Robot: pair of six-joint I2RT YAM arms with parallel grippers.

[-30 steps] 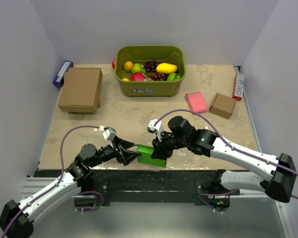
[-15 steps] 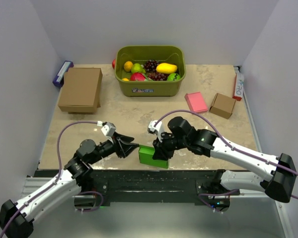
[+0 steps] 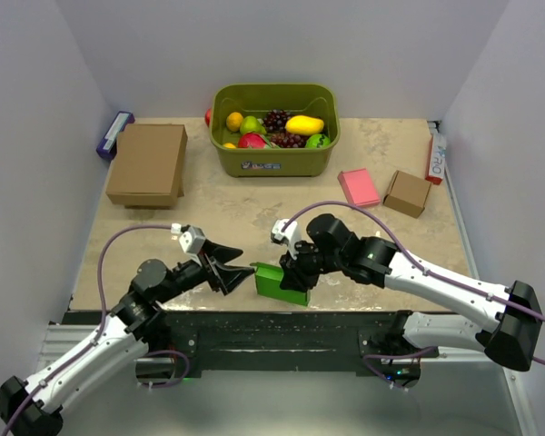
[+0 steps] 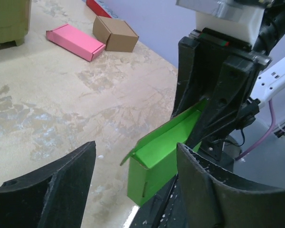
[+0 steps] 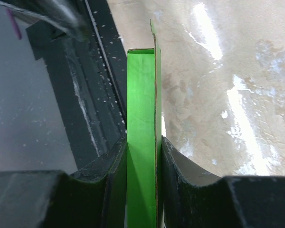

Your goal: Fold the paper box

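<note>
Risk: the paper box [image 3: 280, 280] twisting free, over the worktop [image 3: 218, 213] edge
My right gripper [image 3: 297, 269] pinches it at that edge; my left gripper [image 3: 239, 272], spread alongside, could shove its flap too hard

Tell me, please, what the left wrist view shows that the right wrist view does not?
Only the left wrist view shows the pink flat box and the small brown box far across the table. It also shows the right gripper from outside and the raised flap of the paper box, with the left gripper standing open before it. Only the right wrist view shows that box edge-on, pinched flat between the right gripper's fingers. Both show the green paper box and the marbled tabletop.
</note>
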